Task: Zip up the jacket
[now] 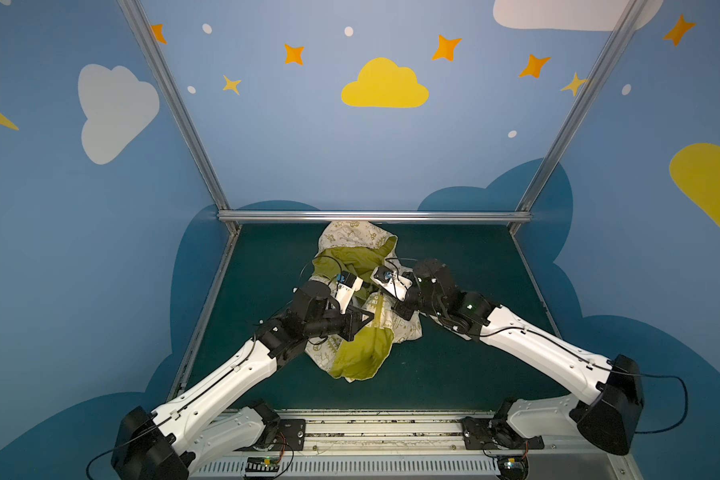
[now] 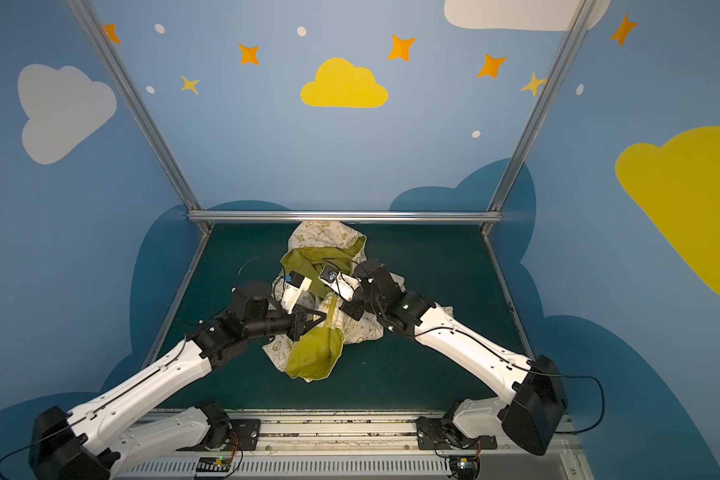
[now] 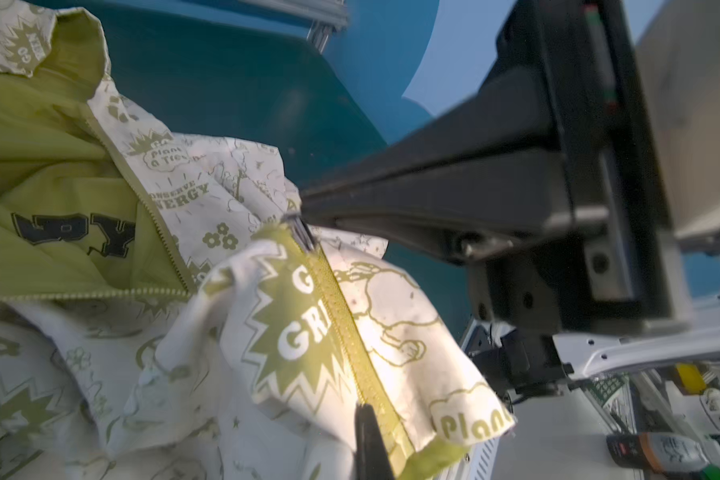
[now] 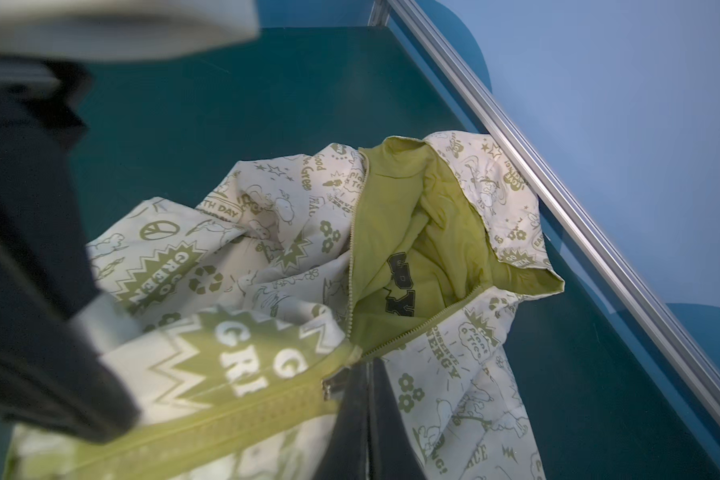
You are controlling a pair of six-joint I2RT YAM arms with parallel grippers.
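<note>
Both jaws closed: right gripper (image 3: pixel 308 216) pinching zipper slider (image 4: pixel 330 385), left gripper (image 2: pixel 323 316) clamping jacket (image 1: pixel 362 355) hem just behind it. The rest is heaped on table (image 1: pixel 454 374) beyond. Risk: slack, puckered fabric ahead jams slider, or pull slips out.

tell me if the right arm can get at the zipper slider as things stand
Probably yes: the right gripper is shut on the slider, where the closed stretch of zipper ends. The left gripper pinches the jacket farther down the zipper, so nothing seems to block it.
</note>
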